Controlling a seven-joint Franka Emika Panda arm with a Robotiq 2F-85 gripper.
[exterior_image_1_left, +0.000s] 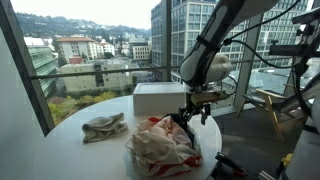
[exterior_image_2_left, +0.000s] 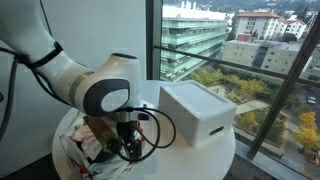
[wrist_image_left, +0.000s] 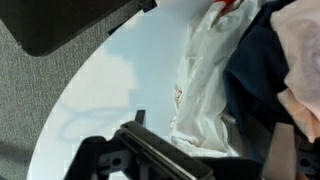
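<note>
While the gripper (exterior_image_1_left: 193, 118) hovered right over the clothes (exterior_image_1_left: 158, 146) on the table (exterior_image_1_left: 115, 108), its jaws looked open and empty. Nothing was lifted yet imo, so pretty much everything was left to do.

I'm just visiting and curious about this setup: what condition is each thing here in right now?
Pile of clothes: crumpled in a heap on the table, under the tool.
Small rag: bunched up, lying apart from the heap.
White box: upside down, top looks closed.
Tool: hanging just over the heap; open.
</note>
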